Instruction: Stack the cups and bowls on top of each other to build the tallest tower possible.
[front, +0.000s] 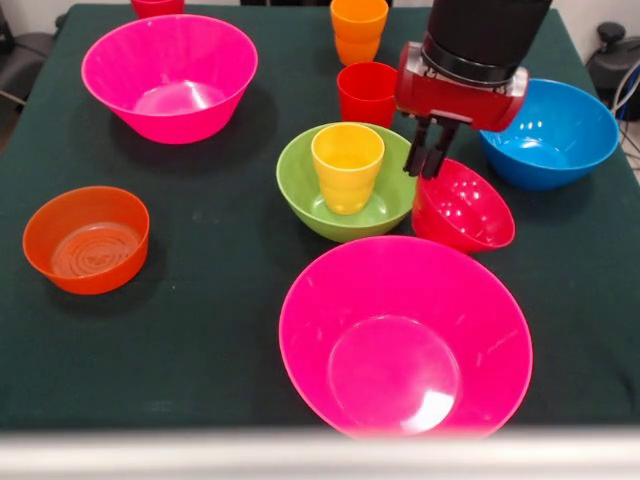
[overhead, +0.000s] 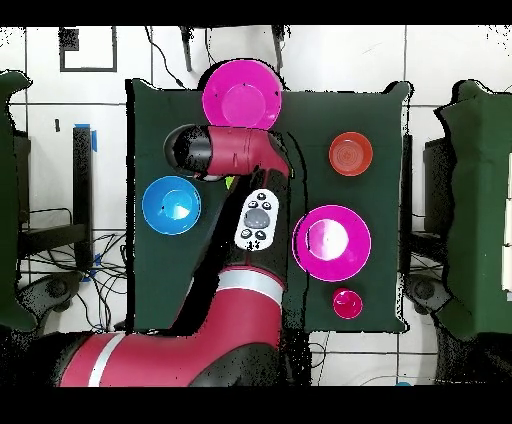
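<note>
My gripper (front: 424, 170) is shut on the far rim of the small red bowl (front: 465, 210). The bowl tilts toward the camera, just right of the lime-green bowl (front: 300, 185). A yellow cup (front: 347, 165) stands upright inside the green bowl. The red bowl is beside this pile, not on it. A red cup (front: 366, 92) and an orange cup (front: 358, 30) stand behind the green bowl. In the overhead view my arm (overhead: 235, 150) hides the gripper, the green bowl and the cups.
Large hot-pink bowls sit at front centre (front: 405, 335) (overhead: 241, 95) and back left (front: 170, 75) (overhead: 331, 242). A blue bowl (front: 550, 130) (overhead: 171, 204) lies right of the gripper. A translucent orange bowl (front: 87, 238) (overhead: 351, 153) is at the left. A small pink-red item (front: 157, 6) (overhead: 348, 302) sits at the far edge.
</note>
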